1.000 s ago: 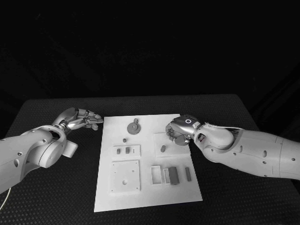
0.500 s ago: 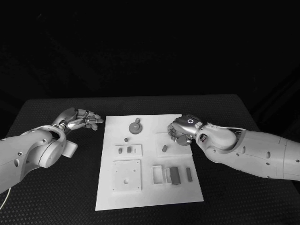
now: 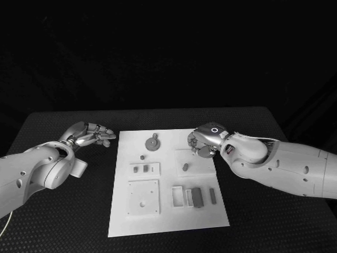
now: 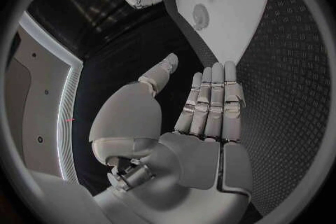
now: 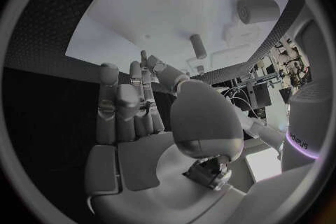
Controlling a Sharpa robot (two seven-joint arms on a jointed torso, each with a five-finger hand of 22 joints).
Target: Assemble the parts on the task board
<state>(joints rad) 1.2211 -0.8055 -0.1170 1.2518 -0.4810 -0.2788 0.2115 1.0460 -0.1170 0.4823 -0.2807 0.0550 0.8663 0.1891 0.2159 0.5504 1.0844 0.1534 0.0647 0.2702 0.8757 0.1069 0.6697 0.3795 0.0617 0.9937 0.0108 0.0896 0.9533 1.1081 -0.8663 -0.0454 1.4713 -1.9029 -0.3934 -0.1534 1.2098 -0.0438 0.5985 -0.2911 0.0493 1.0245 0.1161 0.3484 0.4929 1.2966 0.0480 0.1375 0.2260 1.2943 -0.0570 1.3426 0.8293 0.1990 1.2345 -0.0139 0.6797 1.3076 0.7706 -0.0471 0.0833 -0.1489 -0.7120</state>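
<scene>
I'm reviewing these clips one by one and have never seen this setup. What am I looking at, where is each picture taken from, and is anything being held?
A two-armed robot sits at a black table. One picture looks down from its head; the two round ones come from cameras behind each wrist. The left hand hovers over the table beside the white task board, its fingers straight and holding nothing. The right hand hangs over the board's far right part, also holding nothing. On the board lie small grey parts, among them a round disc and a short peg.

A robotics lab: black table (image 3: 290, 221), white task board (image 3: 168, 216), dark backdrop.
</scene>
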